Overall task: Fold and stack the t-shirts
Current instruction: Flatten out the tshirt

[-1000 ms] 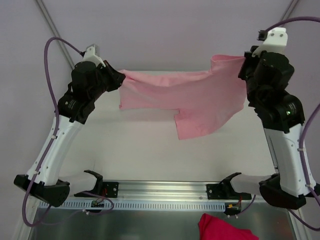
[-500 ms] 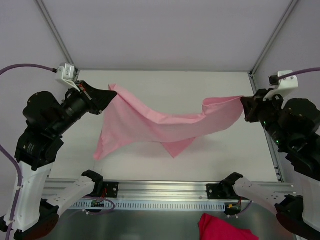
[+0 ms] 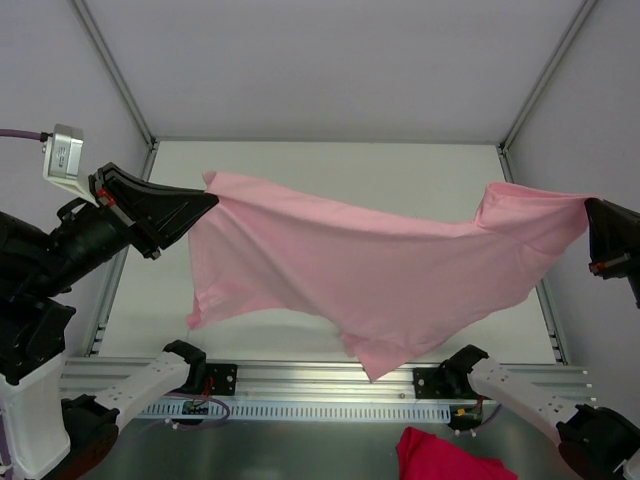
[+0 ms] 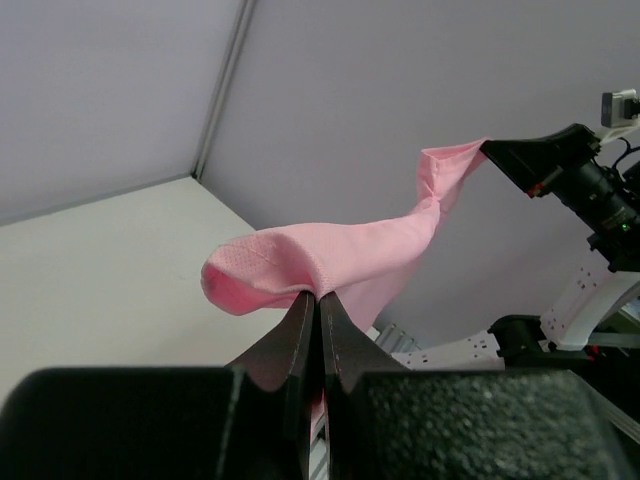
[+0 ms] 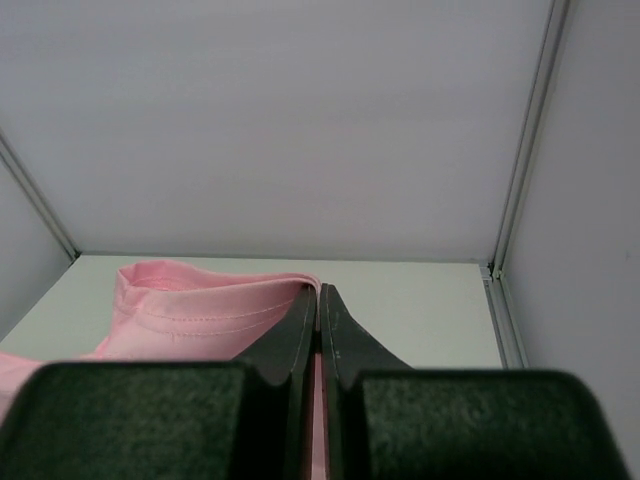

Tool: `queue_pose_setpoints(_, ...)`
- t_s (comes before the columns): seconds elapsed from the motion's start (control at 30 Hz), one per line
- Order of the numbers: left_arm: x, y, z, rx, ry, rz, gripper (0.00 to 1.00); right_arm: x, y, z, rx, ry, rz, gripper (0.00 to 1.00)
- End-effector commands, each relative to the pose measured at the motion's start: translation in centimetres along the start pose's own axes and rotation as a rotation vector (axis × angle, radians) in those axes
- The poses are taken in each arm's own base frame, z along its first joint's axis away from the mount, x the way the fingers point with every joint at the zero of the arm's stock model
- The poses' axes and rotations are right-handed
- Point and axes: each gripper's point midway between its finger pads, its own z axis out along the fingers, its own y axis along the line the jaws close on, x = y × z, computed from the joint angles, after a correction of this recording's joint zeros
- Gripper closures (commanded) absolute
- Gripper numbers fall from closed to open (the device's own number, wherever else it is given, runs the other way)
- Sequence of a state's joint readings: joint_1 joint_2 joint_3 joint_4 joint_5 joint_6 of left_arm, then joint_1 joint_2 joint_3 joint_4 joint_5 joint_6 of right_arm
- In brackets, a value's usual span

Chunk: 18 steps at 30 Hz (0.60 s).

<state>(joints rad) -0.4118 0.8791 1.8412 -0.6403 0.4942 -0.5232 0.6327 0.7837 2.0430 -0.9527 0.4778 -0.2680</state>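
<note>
Hanging above the white table (image 3: 330,165), the plain pale-pink thin-fabric t-shirt (image 3: 380,270) stretches between the left gripper (image 3: 208,195) and the right gripper (image 3: 590,210). Each of the 2 is clamped shut on its edge (probably spreading it flat for folding).
</note>
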Motion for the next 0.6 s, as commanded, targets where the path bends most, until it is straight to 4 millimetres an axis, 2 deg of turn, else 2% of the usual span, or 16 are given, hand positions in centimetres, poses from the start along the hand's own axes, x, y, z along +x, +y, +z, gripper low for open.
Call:
queue_pose_setpoints(0.0,-0.3,-1.4,0.1,0.070,0.019,0.022,1.00,-0.9,-0.1,2.2,0.052,-0.007,-0.078,0.99)
queue_pose_setpoints(0.2,0.1,-0.9,0.3,0.054,0.033,0.015,1.00,1.9,1.2,4.4,0.037,0.060,-0.112,0.99)
queue_pose_setpoints(0.4,0.7,-0.7,0.1,0.048,0.056,0.011,1.00,4.2,2.5,5.4,-0.001,0.144,-0.135,0.99)
queue_pose_setpoints(0.53,2.3,1.7,0.4,-0.039,0.080,0.001,1.00,5.4,3.4,5.6,-0.037,0.181,-0.115,0.99)
queue_pose_setpoints(0.57,3.5,2.9,0.8,-0.066,0.109,-0.016,1.00,5.9,3.6,5.5,-0.044,0.201,-0.106,0.99)
